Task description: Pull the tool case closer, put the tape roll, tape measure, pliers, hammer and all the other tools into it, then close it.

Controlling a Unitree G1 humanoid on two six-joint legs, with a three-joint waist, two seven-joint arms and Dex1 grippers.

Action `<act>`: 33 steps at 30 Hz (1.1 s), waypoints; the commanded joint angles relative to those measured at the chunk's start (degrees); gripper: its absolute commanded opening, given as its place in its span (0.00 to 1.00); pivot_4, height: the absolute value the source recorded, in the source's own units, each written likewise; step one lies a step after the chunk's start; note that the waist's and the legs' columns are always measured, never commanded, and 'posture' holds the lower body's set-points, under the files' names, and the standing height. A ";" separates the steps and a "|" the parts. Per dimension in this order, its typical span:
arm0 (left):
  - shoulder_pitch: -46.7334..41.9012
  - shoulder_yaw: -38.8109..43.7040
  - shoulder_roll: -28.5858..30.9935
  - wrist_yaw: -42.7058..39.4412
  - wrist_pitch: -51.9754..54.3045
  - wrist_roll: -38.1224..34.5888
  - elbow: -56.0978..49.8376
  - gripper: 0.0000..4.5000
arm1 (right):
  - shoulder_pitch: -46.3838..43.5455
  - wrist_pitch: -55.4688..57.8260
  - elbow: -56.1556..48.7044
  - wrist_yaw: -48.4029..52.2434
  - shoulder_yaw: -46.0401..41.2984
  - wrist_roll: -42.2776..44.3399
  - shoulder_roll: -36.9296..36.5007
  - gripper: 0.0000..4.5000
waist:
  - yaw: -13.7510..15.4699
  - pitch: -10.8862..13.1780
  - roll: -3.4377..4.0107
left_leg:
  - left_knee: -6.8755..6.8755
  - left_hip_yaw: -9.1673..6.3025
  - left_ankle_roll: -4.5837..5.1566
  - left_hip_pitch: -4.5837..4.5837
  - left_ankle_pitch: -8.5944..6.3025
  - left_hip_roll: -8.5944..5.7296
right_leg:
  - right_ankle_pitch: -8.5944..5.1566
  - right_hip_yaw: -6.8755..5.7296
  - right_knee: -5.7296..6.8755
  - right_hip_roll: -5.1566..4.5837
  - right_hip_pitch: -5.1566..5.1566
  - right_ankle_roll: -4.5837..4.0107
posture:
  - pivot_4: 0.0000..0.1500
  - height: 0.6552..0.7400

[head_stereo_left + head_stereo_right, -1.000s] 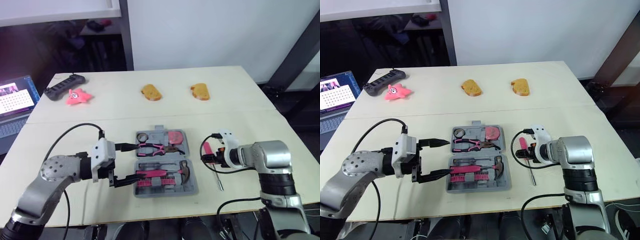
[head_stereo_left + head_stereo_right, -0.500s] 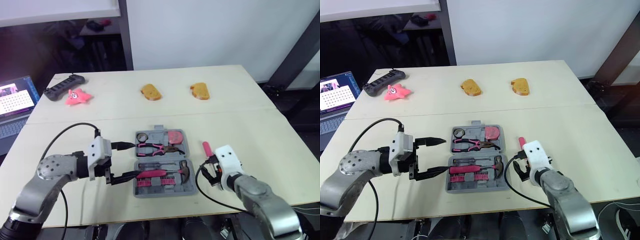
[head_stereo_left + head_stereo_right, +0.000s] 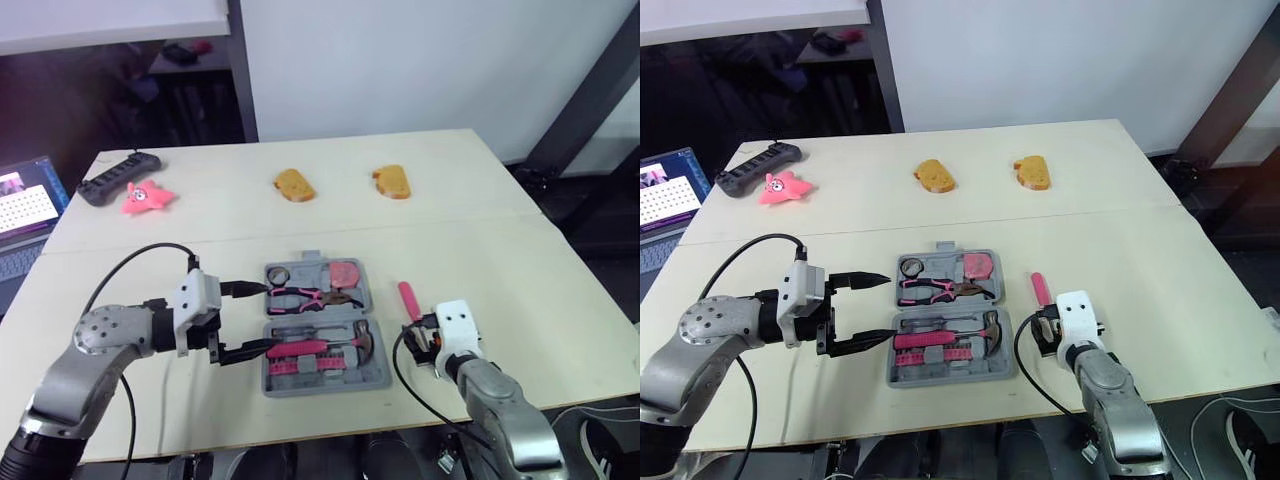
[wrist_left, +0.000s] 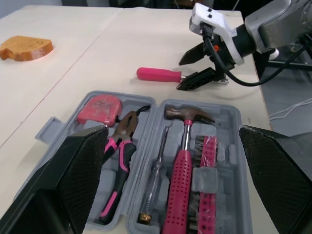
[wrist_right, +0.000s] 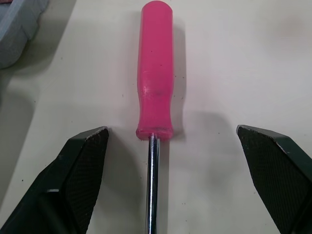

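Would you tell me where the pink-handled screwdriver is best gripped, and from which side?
Probably by its pink handle, from above, fingers closing across its width: the screwdriver lies flat on the table, and the handle is thicker than the shaft. The right gripper is open astride the shaft.

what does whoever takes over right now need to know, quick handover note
Left gripper: open, at the left edge of the open tool case.
Right gripper: open, straddling the pink screwdriver, which lies on the table right of the case.
In the case: hammer, pliers, tape measure, tape roll.
Left to do: grip the screwdriver, put it in, close the case.
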 commanded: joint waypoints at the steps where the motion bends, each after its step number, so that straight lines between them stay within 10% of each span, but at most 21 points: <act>1: 0.00 0.34 -0.01 -0.10 -1.03 0.04 -1.03 1.00 | 0.55 0.24 2.44 0.36 0.75 -0.47 0.61 0.79 | -0.01 0.00 0.00 | 0.00 0.00 0.00 0.00 0.00 0.00 | 0.00 0.00 0.00 0.00 0.00 0.00 | 1.00 0.79; 8: 0.39 0.37 0.10 0.00 -0.84 0.14 -1.10 1.00 | -0.34 -0.77 2.55 1.34 0.97 -1.13 -0.36 0.08 | 0.21 -0.02 -0.02 | 0.02 0.00 0.00 0.00 0.00 -0.02 | 0.00 0.00 -0.01 -0.02 0.03 -0.01 | 1.00 0.79; 24: -0.24 1.85 0.48 -0.72 -0.73 -0.22 1.76 1.00 | -12.25 8.15 -19.05 24.78 1.44 8.45 -23.06 0.08 | 0.07 0.14 0.23 | 0.00 0.03 0.00 -0.06 0.00 0.01 | 0.00 0.01 -0.01 0.00 -0.05 0.01 | 1.00 0.79; 33: 8.98 7.70 6.99 -11.73 -4.26 -2.13 4.11 1.00 | -37.43 22.15 -26.00 44.42 23.08 18.09 -36.75 0.08 | 0.07 0.21 0.16 | 0.02 -0.01 0.07 -0.18 -0.03 0.07 | -0.03 -0.18 -0.19 -0.08 -0.02 -0.01 | 1.00 0.79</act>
